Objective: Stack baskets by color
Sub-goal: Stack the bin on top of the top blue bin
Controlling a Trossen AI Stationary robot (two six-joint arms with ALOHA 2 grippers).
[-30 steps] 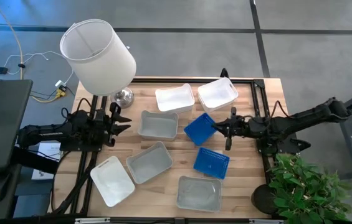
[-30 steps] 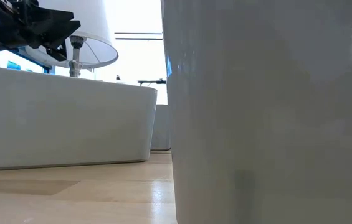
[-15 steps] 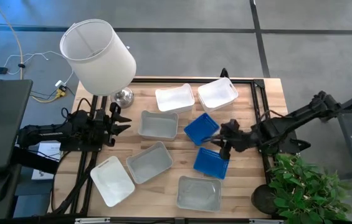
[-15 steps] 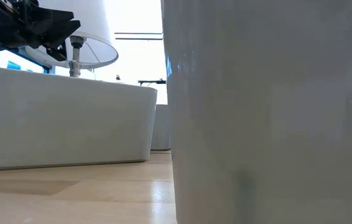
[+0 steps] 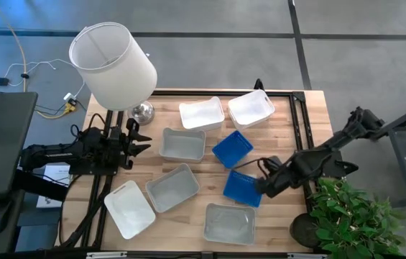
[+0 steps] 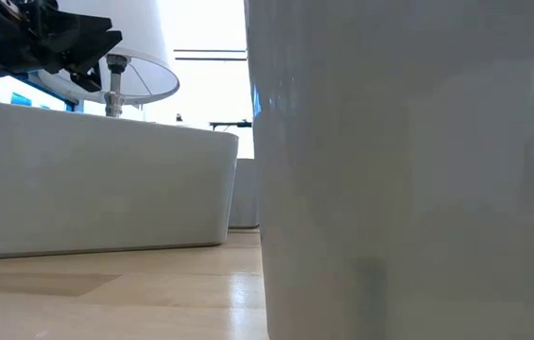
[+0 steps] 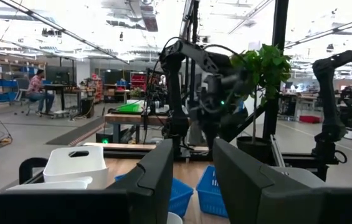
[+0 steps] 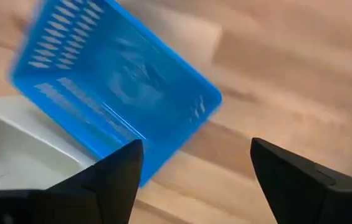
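Two blue baskets lie on the wooden table, one (image 5: pixel 232 148) mid-table and one (image 5: pixel 237 187) nearer the front edge. My right gripper (image 5: pixel 259 185) hangs over the nearer one's right end, pointing down, open; in its wrist view (image 8: pixel 194 180) the blue basket (image 8: pixel 113 81) lies below, between and beyond the fingers, untouched. Three white baskets (image 5: pixel 201 113) (image 5: pixel 251 108) (image 5: pixel 128 208) and three pale grey ones (image 5: pixel 182 144) (image 5: pixel 172 188) (image 5: pixel 228 223) rest flat on the table. My left gripper (image 5: pixel 142 141) waits open at the left edge.
A lamp with a large white shade (image 5: pixel 113 65) stands at the far left corner on its metal foot (image 5: pixel 143 112). A potted plant (image 5: pixel 350 216) stands off the table's near right corner. A black frame rail (image 5: pixel 300 122) runs along the right side.
My right gripper has swung from beside the mid-table blue basket toward the table's near edge. It has tipped from level to pointing down and rolled about its own axis, ending over the nearer blue basket's right end. No basket has moved.
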